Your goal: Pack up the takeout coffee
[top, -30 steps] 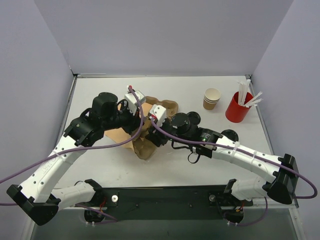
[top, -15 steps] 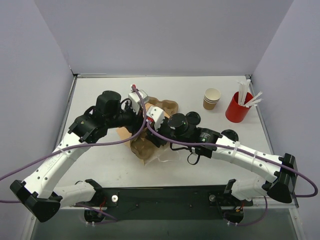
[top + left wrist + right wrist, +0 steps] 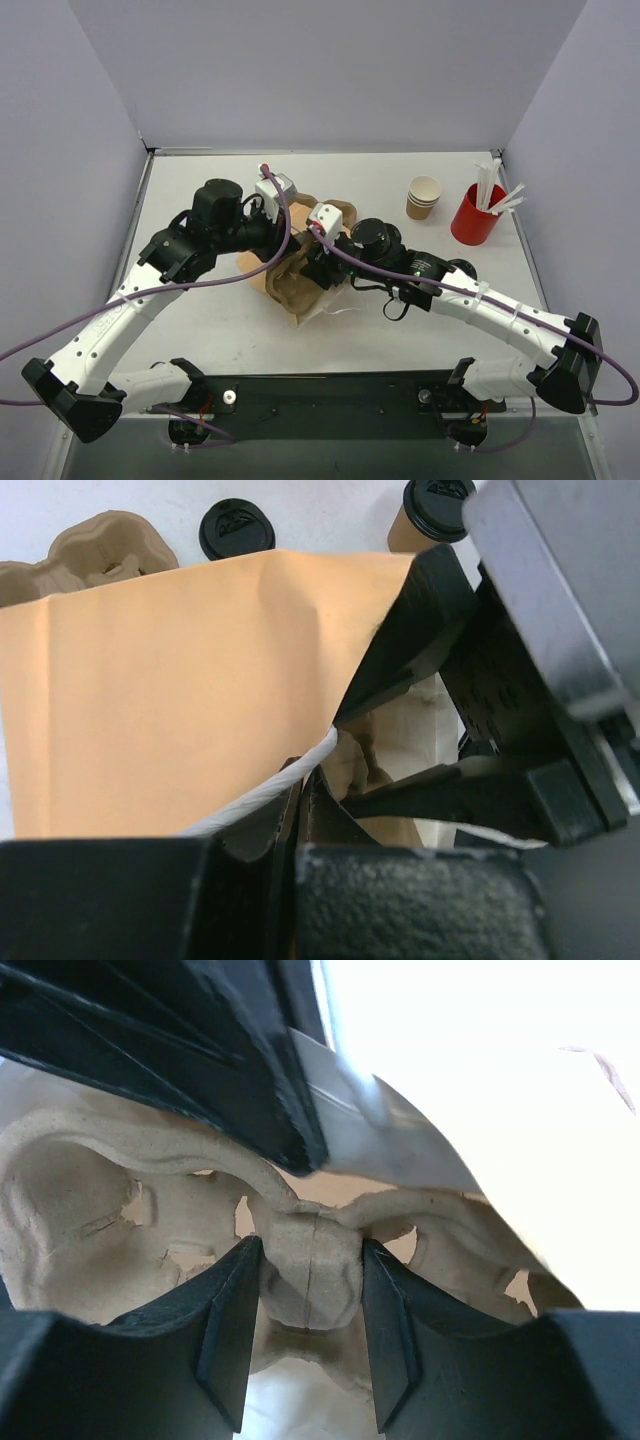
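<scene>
The takeout coffee (image 3: 418, 515), a tan cup under a black lid, is in neither pair of jaws. It stands on the surface (image 3: 230, 335) past the far edge of the paper bag (image 3: 180, 680), at the top of the left wrist view. From above you cannot pick it out with certainty beside the right arm.

Your right gripper (image 3: 308, 1260) has its jaws clamped on the centre post (image 3: 308, 1285) of the pulp carrier (image 3: 110, 1210), one finger on each side. The carrier sits inside the bag, and the slots you can see are empty. Your left gripper (image 3: 300, 802) is closed on the bag's near rim, where the white twisted handle (image 3: 265, 792) runs in. That holds the mouth up around the right arm.

Further out, a loose lid (image 3: 237, 528) lies near the coffee. A stack of kraft cups (image 3: 424, 197) and a red cup of straws (image 3: 476, 218) stand at the far right.

The step in hand looks like seating the carrier in the bag; the coffee itself is not packed yet. Next, you need to let go of the post and back the right arm out without dragging the carrier along. Keep the left hold on the rim. Then take the lidded cup by its body below the lid and carry it upright into a slot.
</scene>
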